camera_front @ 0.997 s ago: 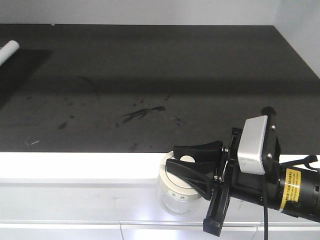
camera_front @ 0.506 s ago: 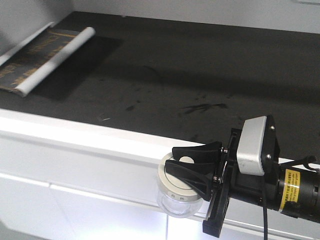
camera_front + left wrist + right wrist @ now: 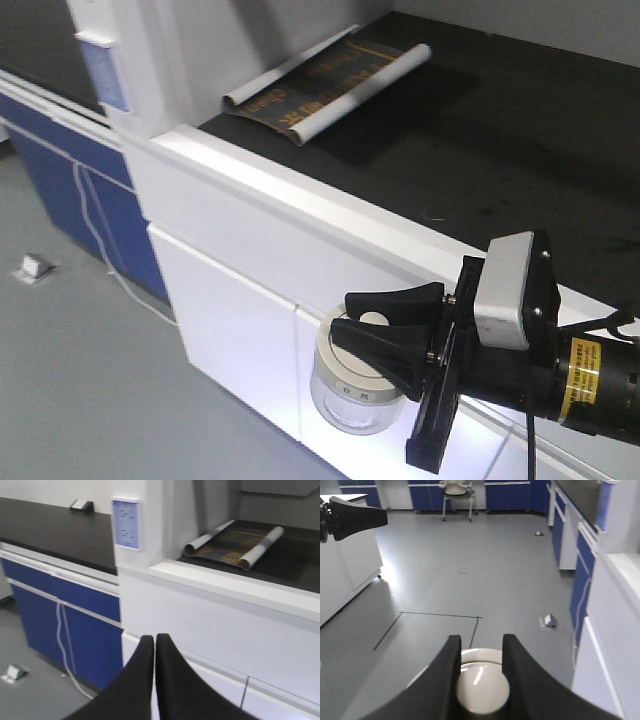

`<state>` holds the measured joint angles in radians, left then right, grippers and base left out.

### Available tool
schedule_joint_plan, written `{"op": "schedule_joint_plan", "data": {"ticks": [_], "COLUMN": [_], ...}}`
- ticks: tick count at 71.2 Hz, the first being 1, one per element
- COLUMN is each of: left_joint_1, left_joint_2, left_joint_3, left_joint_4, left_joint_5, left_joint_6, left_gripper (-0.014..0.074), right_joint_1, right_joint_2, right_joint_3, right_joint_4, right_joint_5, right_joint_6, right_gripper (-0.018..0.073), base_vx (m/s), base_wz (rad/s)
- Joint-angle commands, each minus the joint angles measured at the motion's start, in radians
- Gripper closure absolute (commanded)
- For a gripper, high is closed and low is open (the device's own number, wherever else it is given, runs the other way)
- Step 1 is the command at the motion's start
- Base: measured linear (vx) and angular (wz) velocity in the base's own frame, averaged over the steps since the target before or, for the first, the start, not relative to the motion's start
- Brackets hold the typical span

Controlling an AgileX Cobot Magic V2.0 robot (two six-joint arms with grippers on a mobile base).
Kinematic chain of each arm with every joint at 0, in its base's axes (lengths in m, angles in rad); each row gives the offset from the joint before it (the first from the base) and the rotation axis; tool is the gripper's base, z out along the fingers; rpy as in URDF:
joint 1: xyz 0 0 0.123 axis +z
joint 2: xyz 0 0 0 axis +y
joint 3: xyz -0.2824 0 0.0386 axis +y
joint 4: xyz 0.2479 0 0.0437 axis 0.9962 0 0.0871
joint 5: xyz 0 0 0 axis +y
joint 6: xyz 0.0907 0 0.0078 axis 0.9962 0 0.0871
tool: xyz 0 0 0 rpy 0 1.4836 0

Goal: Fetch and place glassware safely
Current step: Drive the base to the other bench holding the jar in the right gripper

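Observation:
The glassware (image 3: 348, 405) is a squat clear jar with a wide off-white lid, hanging in the air in front of the white cabinet. My right gripper (image 3: 345, 312) is shut on the lid's round knob (image 3: 482, 690), one black finger on each side. In the right wrist view the gripper (image 3: 481, 640) looks down past the lid rim (image 3: 480, 655) to the grey floor. My left gripper (image 3: 154, 638) is shut with its fingertips together and nothing between them, facing the white cabinet front.
A white cabinet (image 3: 250, 270) carries a black worktop (image 3: 500, 130) with a half-rolled sheet (image 3: 320, 90). Blue cabinets (image 3: 60, 170) stand to the left. A small white object (image 3: 33, 268) lies on the grey floor. A chair (image 3: 457, 492) stands far off.
The whole view has swung: the black worktop slid up and right, and the cabinet front, blue cabinets and floor came into sight. The right gripper's hold on the jar is unchanged.

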<state>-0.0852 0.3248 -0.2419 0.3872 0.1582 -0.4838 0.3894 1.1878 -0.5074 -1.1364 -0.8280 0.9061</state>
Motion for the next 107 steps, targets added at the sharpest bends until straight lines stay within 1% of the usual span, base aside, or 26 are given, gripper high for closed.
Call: {"op": "schedule_joint_plan", "data": {"ticks": [1,20,47,87,107], "left_joint_1": [0.000,0.000,0.000,0.000,0.000], "left_joint_2": [0.010,0.010,0.010,0.010,0.010], "left_joint_3": [-0.027,-0.027,-0.027,-0.027,-0.027], "left_joint_4": [-0.005,-0.005,-0.005,-0.005,-0.005], "left_joint_5": [-0.063,-0.063,-0.062,-0.062,-0.062], "left_joint_6": [-0.006,-0.006,-0.006,-0.006,-0.006], "left_gripper": [0.0603,0.0603,0.0603,0.0603,0.0603], "right_joint_1": [-0.005,-0.005,-0.005,-0.005,-0.005], "right_joint_2": [-0.016,-0.016,-0.016,-0.016,-0.016], "right_joint_3": [-0.031,-0.031,-0.031,-0.031,-0.031], "right_joint_4": [0.055,0.055,0.054,0.054,0.054], "right_joint_5": [-0.064,-0.064,-0.067,-0.068,-0.068], "right_joint_6": [-0.007,-0.007,-0.007,-0.007,-0.007], "right_gripper": [0.0560,0.0560,0.0560,0.0560,0.0560], "base_vx": [-0.08,-0.06,0.01,0.07,0.14], "base_wz": [0.78,0.71,0.47,0.63,0.48]}}
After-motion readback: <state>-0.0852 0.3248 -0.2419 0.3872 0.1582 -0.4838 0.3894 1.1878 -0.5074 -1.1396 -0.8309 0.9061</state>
